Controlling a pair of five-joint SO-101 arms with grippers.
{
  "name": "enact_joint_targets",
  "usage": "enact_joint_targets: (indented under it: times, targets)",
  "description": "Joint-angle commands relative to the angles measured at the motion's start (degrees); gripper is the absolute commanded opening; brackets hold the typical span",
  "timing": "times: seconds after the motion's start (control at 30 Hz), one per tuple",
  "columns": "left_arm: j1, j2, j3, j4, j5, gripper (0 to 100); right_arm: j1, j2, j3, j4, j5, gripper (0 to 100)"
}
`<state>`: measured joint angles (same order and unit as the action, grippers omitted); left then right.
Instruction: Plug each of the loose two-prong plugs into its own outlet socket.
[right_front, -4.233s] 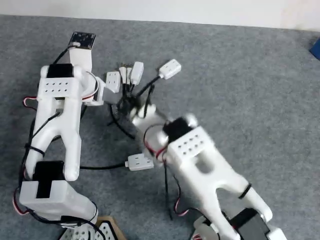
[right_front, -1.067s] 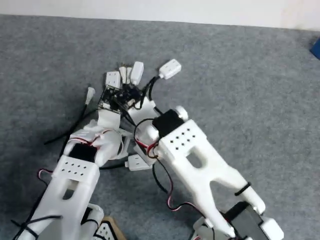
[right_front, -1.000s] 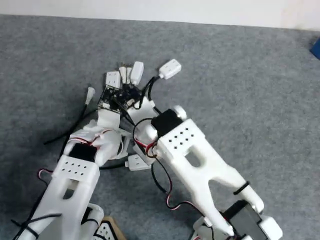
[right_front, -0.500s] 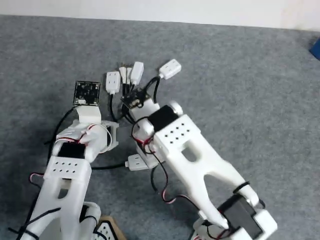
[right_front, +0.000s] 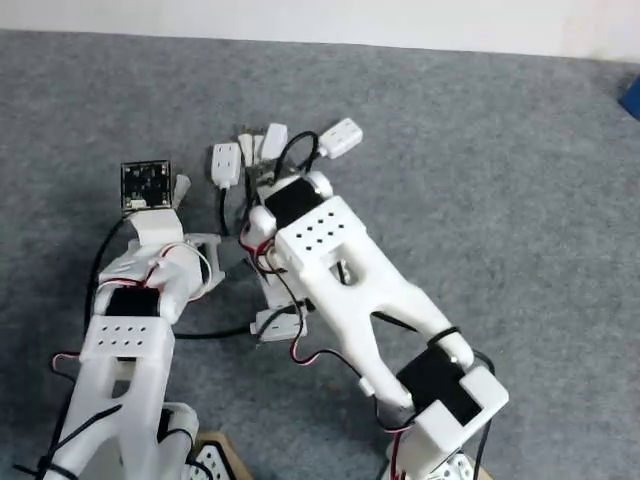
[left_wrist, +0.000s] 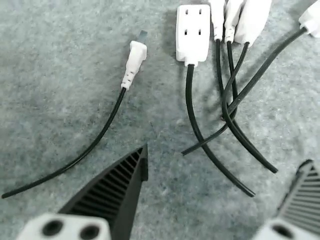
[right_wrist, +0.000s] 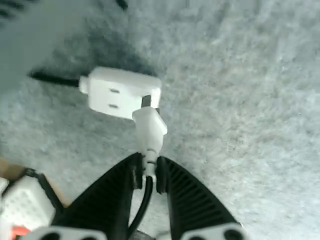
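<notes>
A loose white two-prong plug (left_wrist: 135, 54) on a black cord lies on the grey carpet, beside a white outlet (left_wrist: 193, 31). My left gripper (left_wrist: 225, 155) hangs open above the cords, a little back from both. In the high view that plug (right_front: 181, 186) and outlet (right_front: 226, 162) lie ahead of the left arm. My right gripper (right_wrist: 148, 162) is shut on another white plug (right_wrist: 150, 127) at its cord end. Its prongs are above the end of a second white outlet (right_wrist: 121, 93), not touching it. That outlet (right_front: 276, 323) peeks out beneath the right arm.
More white plugs and outlets (right_front: 340, 137) with tangled black cords (left_wrist: 235, 115) cluster at the far middle of the carpet. A tan board (right_front: 215, 452) sits by the arm bases. A blue object (right_front: 632, 97) shows at the right edge.
The left arm has pulled back and to the left, away from the cord cluster. The right arm has turned its gripper to point down by the near outlet.
</notes>
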<state>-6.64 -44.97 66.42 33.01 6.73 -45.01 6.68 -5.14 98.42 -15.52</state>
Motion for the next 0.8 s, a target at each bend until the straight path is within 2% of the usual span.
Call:
enact_joint_targets:
  times: [0.0,0.47,0.77]
  targets:
    - [-0.75,-0.57,-0.31,-1.23,0.53,43,-2.33,-0.4,-4.09,1.1,-1.67,0.6]
    - [-1.71,-0.66,0.04,-2.73,0.62,43,0.57,-0.13,2.24,0.4,-1.32,0.5]
    - [-1.71,-0.66,0.04,-2.73,0.62,43,-2.24,0.66,3.3,-0.92,-1.85,0.5]
